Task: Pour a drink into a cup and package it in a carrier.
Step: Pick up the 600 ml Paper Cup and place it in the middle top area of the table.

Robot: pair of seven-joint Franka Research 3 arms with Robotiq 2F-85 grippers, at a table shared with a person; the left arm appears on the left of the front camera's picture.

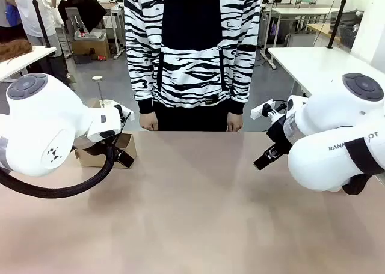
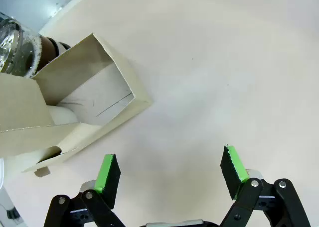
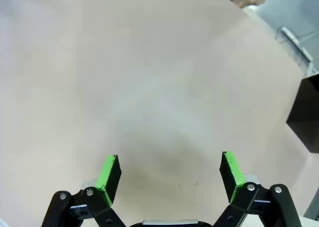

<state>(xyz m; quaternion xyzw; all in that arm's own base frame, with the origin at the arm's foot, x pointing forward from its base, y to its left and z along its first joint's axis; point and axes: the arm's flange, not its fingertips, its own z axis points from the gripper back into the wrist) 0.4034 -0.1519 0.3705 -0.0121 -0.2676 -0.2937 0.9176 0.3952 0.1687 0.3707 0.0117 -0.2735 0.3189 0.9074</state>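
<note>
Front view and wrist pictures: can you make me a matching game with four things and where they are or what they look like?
Things:
1. carrier
2. right gripper
3. person's hands
4. black box

Clues:
A. at the table's far edge
B. open, above bare table
C. brown cardboard, by the left arm
D. dark, at the edge of the right wrist view

Pairs: 1-C, 2-B, 3-A, 4-D.

front camera sits on the robot's side, facing across the table (image 1: 192, 214) toward a person (image 1: 192, 45); both wrist cameras look down close at that tabletop.
</note>
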